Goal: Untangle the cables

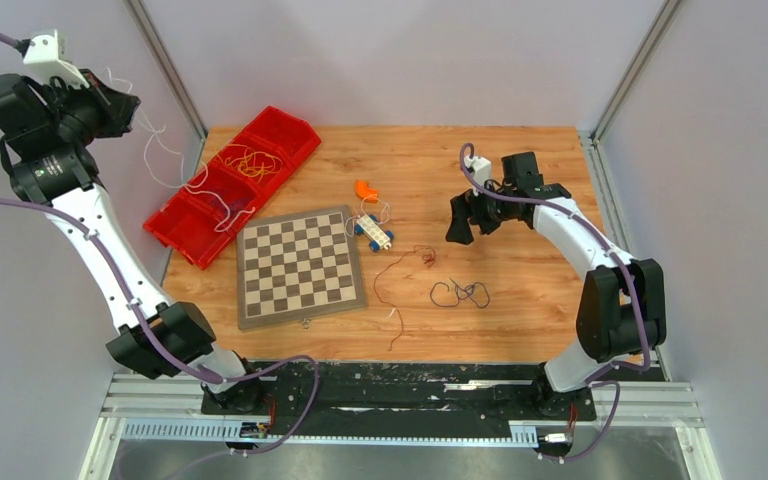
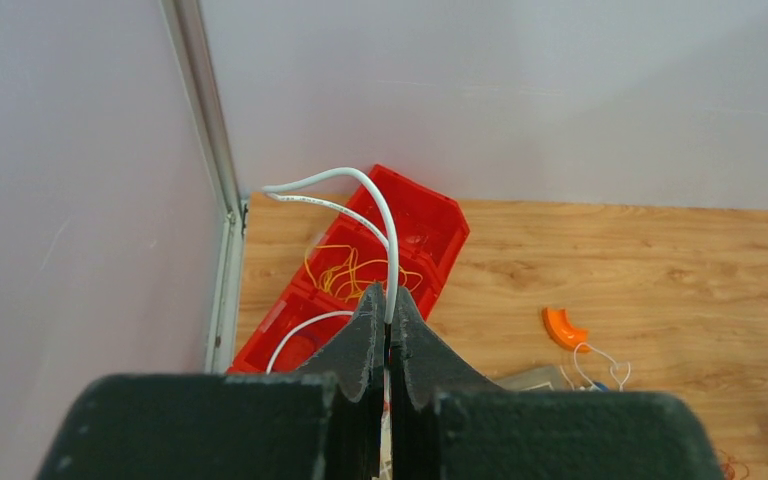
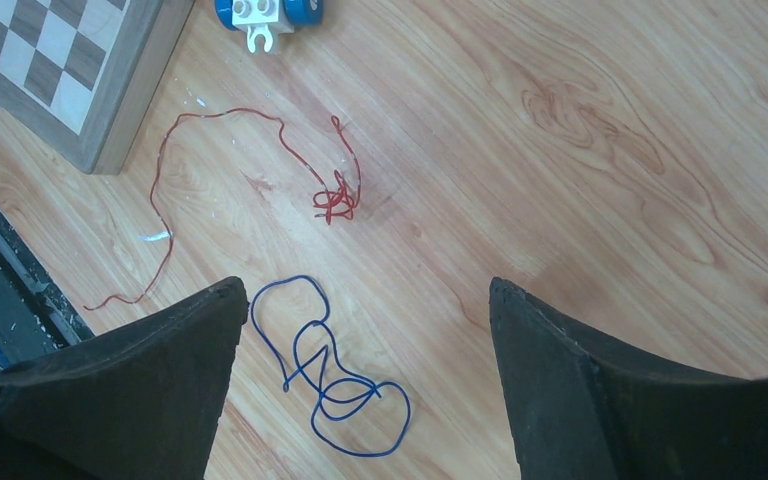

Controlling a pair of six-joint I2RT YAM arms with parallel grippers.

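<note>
My left gripper [image 1: 123, 106] is raised high at the far left, beside the wall. It is shut on a white cable [image 2: 391, 240], which arcs up from between the fingertips and hangs down [image 1: 159, 131] into the red tray [image 1: 175, 237]. Yellow-orange cables [image 1: 250, 160] lie bunched in a tray compartment [image 2: 345, 272]. A dark red cable [image 3: 335, 195] trails over the table with a small knot at one end [image 1: 422, 256]. A purple-blue cable [image 3: 340, 390] lies looped near it [image 1: 460, 293]. My right gripper [image 3: 368, 288] hovers open above that cable, touching nothing [image 1: 470, 222].
A chessboard [image 1: 300, 265] lies left of centre. To its right stand a blue and white toy car [image 1: 373, 231] with a thin white cable on it and an orange curved piece [image 1: 365, 190]. Grey walls close in the table on three sides.
</note>
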